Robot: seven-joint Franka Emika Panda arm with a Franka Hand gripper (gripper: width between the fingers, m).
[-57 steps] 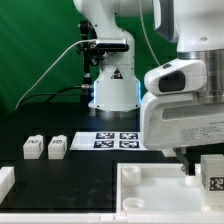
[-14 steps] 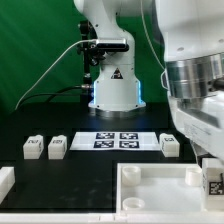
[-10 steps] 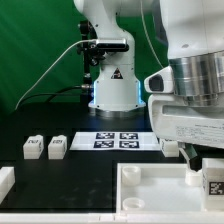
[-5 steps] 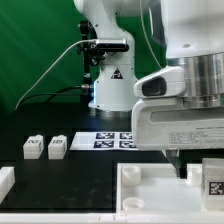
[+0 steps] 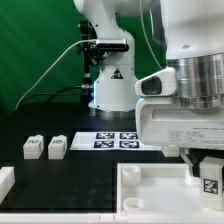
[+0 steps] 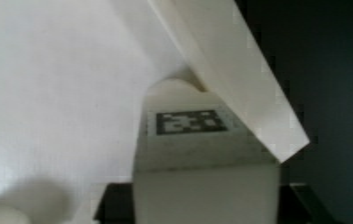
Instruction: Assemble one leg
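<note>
the leg [image 5: 211, 179] sits right under the gripper [image 5: 207, 165], at the corner of the large white panel [image 5: 150, 190] on the exterior view's right. in the wrist view the leg [image 6: 192, 150] fills the middle, a stubby white block with a black-and-white square tag on its face, standing against the panel's raised rim [image 6: 226, 60]. the gripper's dark fingers [image 6: 105, 202] show on either side of the block's lower part, so the gripper looks pinched on the leg, though the contact itself is not clear.

as a judgement, the job is well along: the leg has been brought to its corner, and what is left is seating or screwing it home.

well off from the gripper, two more legs [image 5: 45, 147] lie on the black table [image 5: 90, 172], and the marker board [image 5: 115, 140] lies between them and the tool.
</note>
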